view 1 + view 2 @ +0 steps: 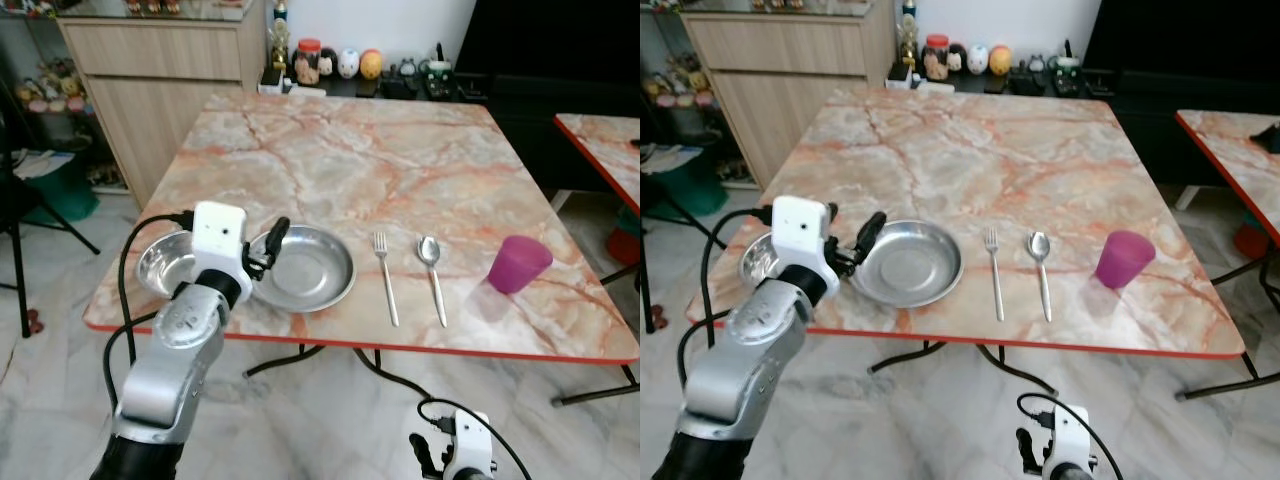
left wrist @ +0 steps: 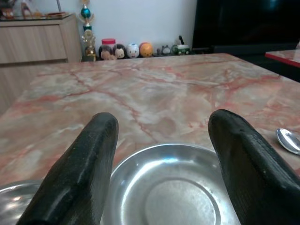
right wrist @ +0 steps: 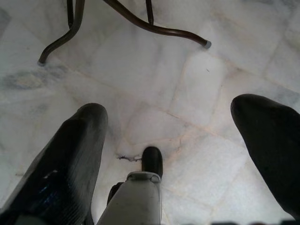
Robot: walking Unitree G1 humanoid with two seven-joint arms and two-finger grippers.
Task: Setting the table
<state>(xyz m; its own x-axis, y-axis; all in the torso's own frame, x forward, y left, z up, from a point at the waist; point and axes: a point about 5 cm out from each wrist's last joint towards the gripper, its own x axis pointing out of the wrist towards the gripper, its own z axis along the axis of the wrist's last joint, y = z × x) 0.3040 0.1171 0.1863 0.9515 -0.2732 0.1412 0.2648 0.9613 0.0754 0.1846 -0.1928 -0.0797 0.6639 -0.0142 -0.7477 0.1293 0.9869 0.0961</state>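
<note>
Along the near edge of the marble table (image 1: 380,150) lie a shallow steel plate (image 1: 305,267), a steel bowl (image 1: 160,262) to its left, then a fork (image 1: 385,277), a spoon (image 1: 432,275) and a purple cup (image 1: 518,263) to its right. My left gripper (image 1: 264,248) hovers at the plate's left rim, between plate and bowl. In the left wrist view it (image 2: 164,119) stands open, with the plate (image 2: 173,197) below its fingers and nothing held. My right gripper (image 1: 452,455) hangs low beside the table's front edge, open over the floor (image 3: 171,110).
A wooden cabinet (image 1: 160,80) stands at the back left. Jars and figurines (image 1: 340,62) line a dark shelf behind the table. A second marble table (image 1: 605,140) is at the right. Curved table legs (image 3: 140,23) rest on the tiled floor.
</note>
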